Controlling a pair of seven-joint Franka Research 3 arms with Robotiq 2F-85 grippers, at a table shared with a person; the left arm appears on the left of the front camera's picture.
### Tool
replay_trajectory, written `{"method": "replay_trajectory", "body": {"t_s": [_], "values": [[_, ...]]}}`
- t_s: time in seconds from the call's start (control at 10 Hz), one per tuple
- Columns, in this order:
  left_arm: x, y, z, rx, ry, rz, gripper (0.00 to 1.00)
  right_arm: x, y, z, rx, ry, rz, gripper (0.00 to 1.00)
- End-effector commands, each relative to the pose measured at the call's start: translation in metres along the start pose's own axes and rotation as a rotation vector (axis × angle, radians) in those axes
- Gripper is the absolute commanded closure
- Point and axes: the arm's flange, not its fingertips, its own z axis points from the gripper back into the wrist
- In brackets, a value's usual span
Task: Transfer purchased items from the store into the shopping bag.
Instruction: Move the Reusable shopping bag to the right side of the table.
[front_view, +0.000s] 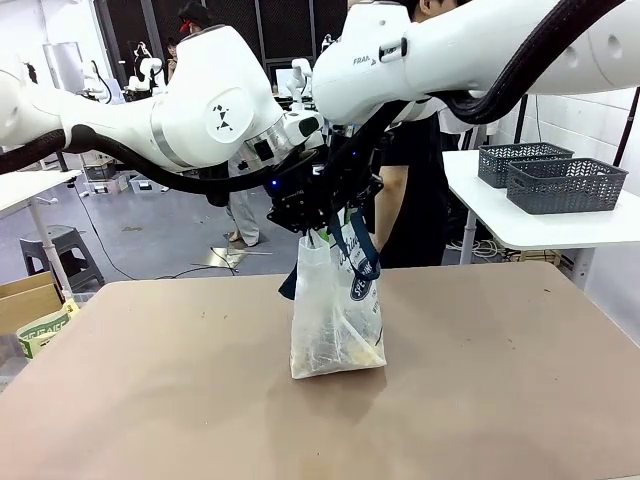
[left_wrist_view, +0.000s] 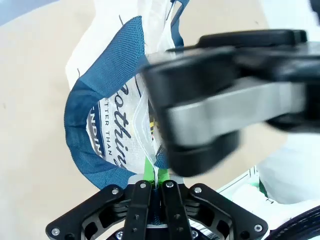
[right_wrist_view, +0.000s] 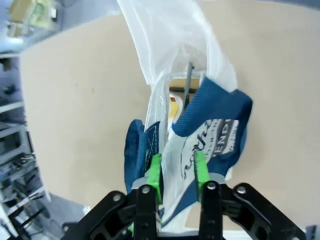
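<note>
Bag held upright mid-table.
My left gripper pinches the bag rim tight; my right gripper stands narrowly parted around plastic; yellowish items lie inside.

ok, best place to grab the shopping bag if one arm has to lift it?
Probably the dark blue handles, from above. The shopping bag stands upright on the table, its film thin and crumpled, so the sides would likely slip. The handles hang down from the top, woven and looped.

Robot lab: other arms, floor cables.
</note>
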Motion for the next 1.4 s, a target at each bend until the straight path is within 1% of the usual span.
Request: {"method": "replay_trajectory", "body": {"t_s": [0.0,0.3,0.4,0.6,0.8,0.9,1.0,1.1,1.3], "values": [[0.0,-0.001,0.001,0.0,0.0,-0.002,1.0,-0.008,-0.023,0.004,0.044,-0.006,-0.015,0.0],[0.0,-0.001,0.001,0.0,0.0,-0.002,1.0,0.002,-0.06,0.029,0.087,-0.062,-0.077,0.0],[0.0,-0.001,0.001,0.0,0.0,-0.002,1.0,0.001,-0.074,0.038,0.099,-0.068,-0.064,0.0],[0.0,-0.001,0.001,0.0,0.0,-0.002,1.0,0.0,-0.107,0.056,0.116,-0.049,0.033,0.0],[0.0,-0.001,0.001,0.0,0.0,-0.002,1.0,-0.007,-0.136,0.069,0.16,-0.088,0.196,0.0],[0.0,-0.001,0.001,0.0,0.0,-0.002,1.0,-0.01,-0.152,0.075,0.266,-0.089,0.374,0.0],[0.0,-0.001,0.001,0.0,0.0,-0.002,1.0,-0.011,-0.164,0.077,0.308,-0.132,0.504,0.0],[0.0,-0.001,0.001,0.0,0.0,-0.002,1.0,-0.01,-0.177,0.079,0.39,-0.112,0.627,0.0],[0.0,-0.001,0.001,0.0,0.0,-0.002,1.0,-0.004,-0.195,0.079,0.495,-0.08,0.795,0.0]]}}
